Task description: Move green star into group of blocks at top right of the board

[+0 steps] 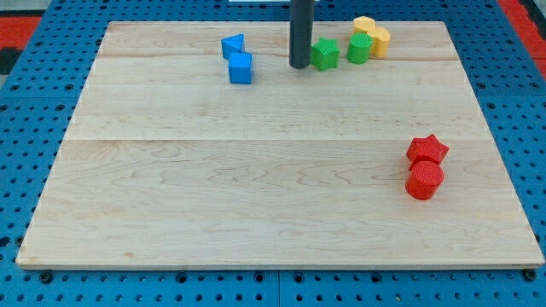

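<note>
The green star (324, 54) lies near the view's top, right of centre. My tip (299, 66) stands just to its left, touching or nearly touching it. To the star's right is a group at the top right: a green block (359, 48), with two yellow blocks behind it, one yellow block (365, 25) at the top and another yellow block (380, 40) to the right. A small gap separates the star from the green block.
Two blue blocks sit left of my tip: one blue block (233, 44) above a blue cube (241, 68). A red star (427, 149) and a red cylinder (424, 180) lie at the view's right. The wooden board (256, 196) rests on a blue pegboard.
</note>
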Robot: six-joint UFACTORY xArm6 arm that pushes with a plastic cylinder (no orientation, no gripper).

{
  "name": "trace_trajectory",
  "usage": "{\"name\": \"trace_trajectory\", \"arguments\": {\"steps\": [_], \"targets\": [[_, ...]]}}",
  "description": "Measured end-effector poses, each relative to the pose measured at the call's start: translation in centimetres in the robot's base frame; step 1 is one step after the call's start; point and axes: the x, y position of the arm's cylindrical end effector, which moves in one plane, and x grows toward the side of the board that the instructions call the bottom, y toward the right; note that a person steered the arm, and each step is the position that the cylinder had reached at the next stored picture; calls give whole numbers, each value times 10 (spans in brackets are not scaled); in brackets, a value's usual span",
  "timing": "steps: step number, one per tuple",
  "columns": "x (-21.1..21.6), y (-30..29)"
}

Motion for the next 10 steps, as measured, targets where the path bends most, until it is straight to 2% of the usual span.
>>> {"name": "trace_trajectory", "arguments": {"steps": [2,3,4,6,8,9,10], "targets": [[-35,68],[6,58],[57,10],[64,-11],[48,-11],[8,-11],[-11,-9]]}}
